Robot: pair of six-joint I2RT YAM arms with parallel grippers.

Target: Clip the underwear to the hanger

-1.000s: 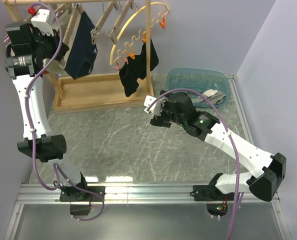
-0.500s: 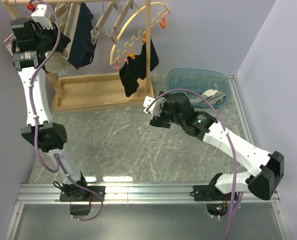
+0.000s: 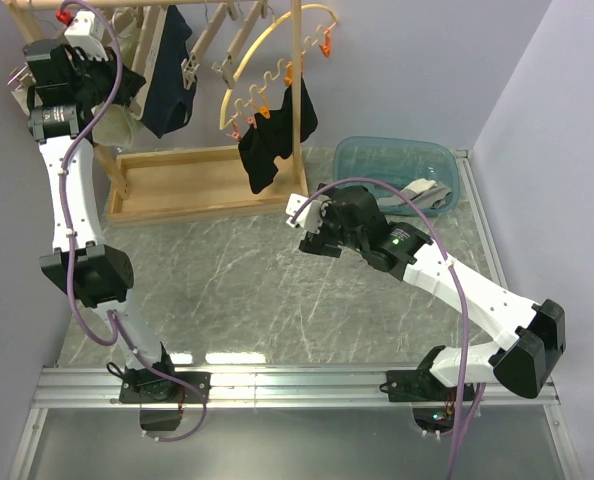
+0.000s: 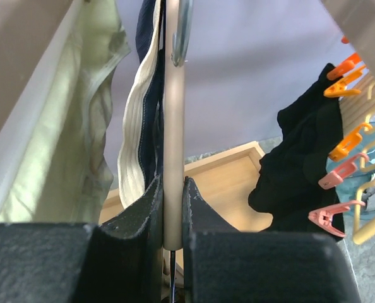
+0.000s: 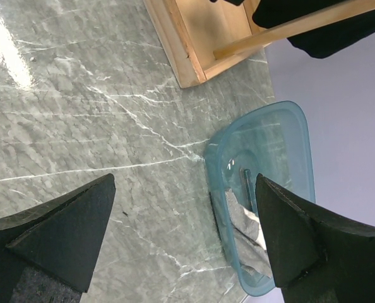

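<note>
Right fingers (image 5: 56, 235) gape near tub (image 5: 277, 140) holding cloth (image 5: 244, 222).

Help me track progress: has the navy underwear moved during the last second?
Yes. The underwear has risen in the top view, its lower edge now farther above the wooden rack base.

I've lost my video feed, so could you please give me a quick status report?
Left end effector shut on the hanger bar. Right end effector open, empty, above the table. Underwear hangs beside the bar. Pale briefs close alongside.
</note>
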